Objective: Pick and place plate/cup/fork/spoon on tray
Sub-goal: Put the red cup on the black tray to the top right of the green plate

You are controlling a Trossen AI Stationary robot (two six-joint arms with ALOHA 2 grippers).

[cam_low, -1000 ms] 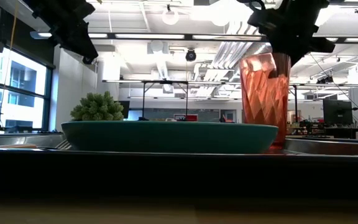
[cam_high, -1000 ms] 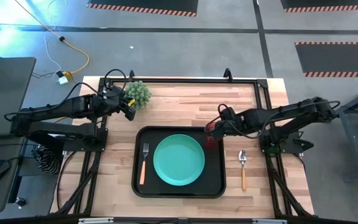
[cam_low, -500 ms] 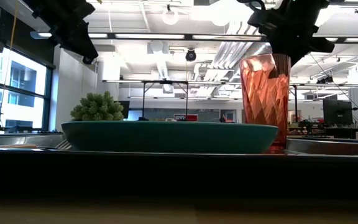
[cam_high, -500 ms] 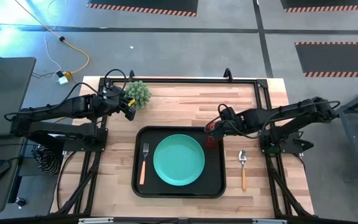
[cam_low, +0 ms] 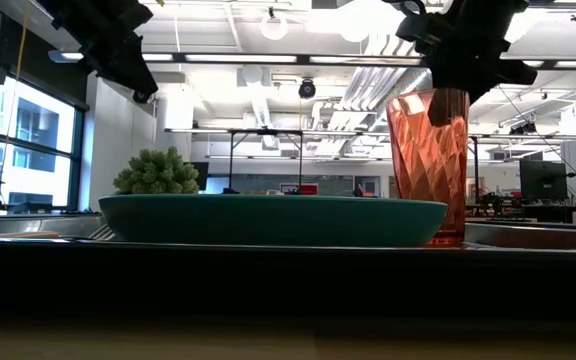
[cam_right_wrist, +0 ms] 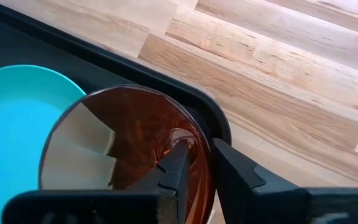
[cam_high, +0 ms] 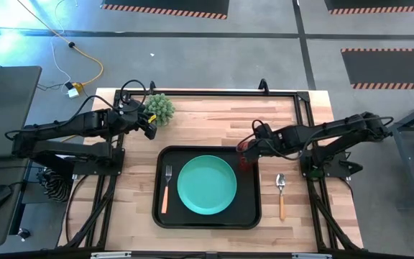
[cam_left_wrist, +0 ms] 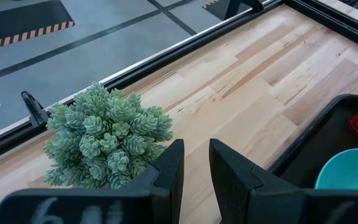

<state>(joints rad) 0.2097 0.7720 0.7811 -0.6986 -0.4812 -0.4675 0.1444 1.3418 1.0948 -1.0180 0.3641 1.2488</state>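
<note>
Holding three of the four tableware pieces, the black tray (cam_high: 208,215) is a rounded-corner rectangle with a raised rim, lying on the pale wood-plank table (cam_high: 214,122). Along its 9 o'clock side lies the fork (cam_high: 167,189), silver tines toward 12 and orange handle toward 6. Filling the middle is the round, smooth, flat teal-green plate (cam_high: 207,185). At the tray's 2 o'clock corner, just beside the plate, stands the cup (cam_high: 246,162), a translucent red-orange tumbler with a faceted diamond pattern on its wall; the low view shows it upright, its base on the tray floor.

Off the tray, at 3 o'clock from it on bare wood, lies the spoon (cam_high: 281,195), silver bowl toward 12 and tan-orange handle toward 6.

At 11 o'clock from the tray sits a small potted plant (cam_high: 159,108) with dense, spiky grey-green rosettes.

The left gripper (cam_left_wrist: 193,163) hangs above the table just beside that plant, its dark fingers a narrow gap apart with nothing between them.

The right gripper (cam_right_wrist: 197,158) is at the cup, one finger (cam_right_wrist: 174,163) inside the mouth and the other outside, straddling the wall on the side away from the plate. The fingers have let go of the wall.
</note>
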